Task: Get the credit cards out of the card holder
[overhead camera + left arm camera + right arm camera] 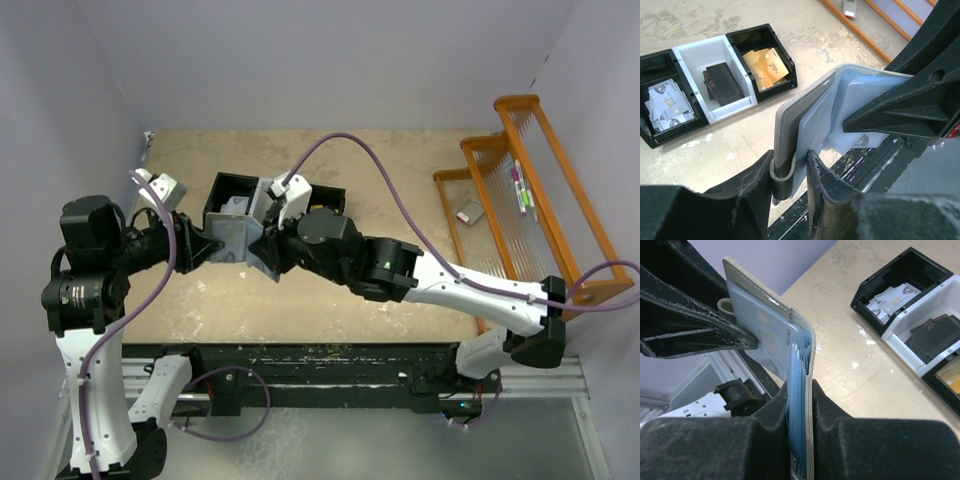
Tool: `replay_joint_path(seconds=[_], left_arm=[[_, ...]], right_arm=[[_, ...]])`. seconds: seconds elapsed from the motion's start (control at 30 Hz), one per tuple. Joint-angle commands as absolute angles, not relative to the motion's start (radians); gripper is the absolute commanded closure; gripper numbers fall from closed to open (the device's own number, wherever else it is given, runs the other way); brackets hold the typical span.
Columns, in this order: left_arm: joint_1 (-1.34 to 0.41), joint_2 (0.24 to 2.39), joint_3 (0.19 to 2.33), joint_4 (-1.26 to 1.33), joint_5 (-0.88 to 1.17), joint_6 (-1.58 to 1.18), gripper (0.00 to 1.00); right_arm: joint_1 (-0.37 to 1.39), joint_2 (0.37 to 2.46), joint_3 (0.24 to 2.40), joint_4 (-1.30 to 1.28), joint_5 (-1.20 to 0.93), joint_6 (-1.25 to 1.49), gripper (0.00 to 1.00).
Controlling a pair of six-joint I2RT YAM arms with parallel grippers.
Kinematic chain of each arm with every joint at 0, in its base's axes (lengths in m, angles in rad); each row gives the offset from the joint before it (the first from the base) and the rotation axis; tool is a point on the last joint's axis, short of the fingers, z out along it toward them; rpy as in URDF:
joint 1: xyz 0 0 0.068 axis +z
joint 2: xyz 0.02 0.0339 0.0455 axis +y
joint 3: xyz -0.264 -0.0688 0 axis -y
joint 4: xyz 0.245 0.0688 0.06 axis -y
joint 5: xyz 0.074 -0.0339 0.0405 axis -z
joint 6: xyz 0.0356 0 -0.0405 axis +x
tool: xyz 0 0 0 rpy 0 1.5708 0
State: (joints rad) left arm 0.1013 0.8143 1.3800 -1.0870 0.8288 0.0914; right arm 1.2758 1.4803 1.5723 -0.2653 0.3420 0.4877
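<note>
Status: card holder (pixel 805 115) held open in air above desk (pixel 715 145); left hand (pixel 791 172) closing on one cover, right hand (pixel 800 390) clamped on ribbed pocket side; credit cards (pixel 767 67) lay in bin tray (pixel 695 52) compartments.

A black-white-black three-compartment tray (pixel 232 177) sits at ten o'clock on the beige table (pixel 400 160). At three o'clock stands an orange stepped rack (pixel 517 102), holding a small grey block (pixel 470 211) and coloured pens (pixel 520 190).
</note>
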Motion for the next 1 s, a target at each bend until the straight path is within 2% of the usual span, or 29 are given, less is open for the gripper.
replay_joint_path(seconds=[0.0,0.13,0.3,0.4,0.5,0.53,0.63,0.83,0.9,0.97], left_arm=[[0.100,0.841,1.426,-1.112,0.875,0.115,0.70],[0.100,0.892,1.452,-1.180,1.003,0.118,0.89],[0.100,0.950,1.477,-1.250,1.170,0.100,0.94],[0.100,0.969,1.473,-1.252,1.195,0.081,0.86],[0.100,0.962,1.454,-1.216,1.184,0.055,0.63],[0.100,0.957,1.445,-1.202,1.185,0.043,0.59],[0.100,0.959,1.437,-1.188,1.178,0.028,0.56],[0.100,0.963,1.459,-1.230,1.194,0.072,0.60],[0.100,0.969,1.469,-1.245,1.217,0.078,0.57],[0.100,0.974,1.474,-1.263,1.248,0.082,0.46]], right_arm=[[1.263,1.396,1.517,-0.065,0.213,0.457,1.00],[1.222,1.334,1.426,0.048,0.051,0.468,0.99],[1.103,1.250,1.286,0.224,-0.178,0.555,0.91],[1.074,1.229,1.253,0.275,-0.246,0.572,0.90],[1.074,1.240,1.261,0.285,-0.296,0.573,0.92],[1.075,1.247,1.266,0.285,-0.307,0.575,0.94],[1.074,1.256,1.268,0.290,-0.327,0.575,0.98],[1.069,1.257,1.269,0.279,-0.348,0.566,1.00],[1.066,1.264,1.278,0.264,-0.355,0.563,1.00],[1.063,1.276,1.293,0.242,-0.358,0.557,1.00]])
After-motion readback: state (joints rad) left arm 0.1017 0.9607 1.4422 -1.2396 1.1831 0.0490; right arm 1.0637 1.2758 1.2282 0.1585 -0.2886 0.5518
